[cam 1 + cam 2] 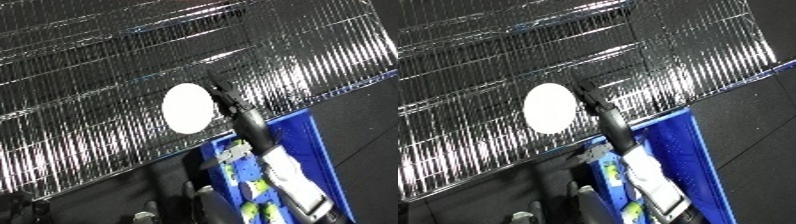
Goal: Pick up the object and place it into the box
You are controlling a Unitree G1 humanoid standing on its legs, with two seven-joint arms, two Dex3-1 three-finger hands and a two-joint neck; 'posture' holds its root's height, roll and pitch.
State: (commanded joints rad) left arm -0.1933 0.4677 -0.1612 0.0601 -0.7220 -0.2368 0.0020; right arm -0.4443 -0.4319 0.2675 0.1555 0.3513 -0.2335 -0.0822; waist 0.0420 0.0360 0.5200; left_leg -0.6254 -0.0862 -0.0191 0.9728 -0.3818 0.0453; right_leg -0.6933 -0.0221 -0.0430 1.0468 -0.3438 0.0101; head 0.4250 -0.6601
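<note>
A white round disc [187, 108] is held up in my right hand, in front of the silvery wire shelf [89, 75]. My right forearm [289, 175] reaches up from the lower right, over the blue bin [313, 145]. My black right hand [226, 100] sits at the disc's right edge and touches it, but its grip is lost against the dark background. Dark upright shapes with grey tips [202, 192] at the bottom edge look like part of my left hand.
The blue bin stands below the shelf's front edge and holds several yellow-green and white items [240, 170]. The wire shelf fills the upper and left parts of the view. Dark floor [364, 115] lies to the right of the bin.
</note>
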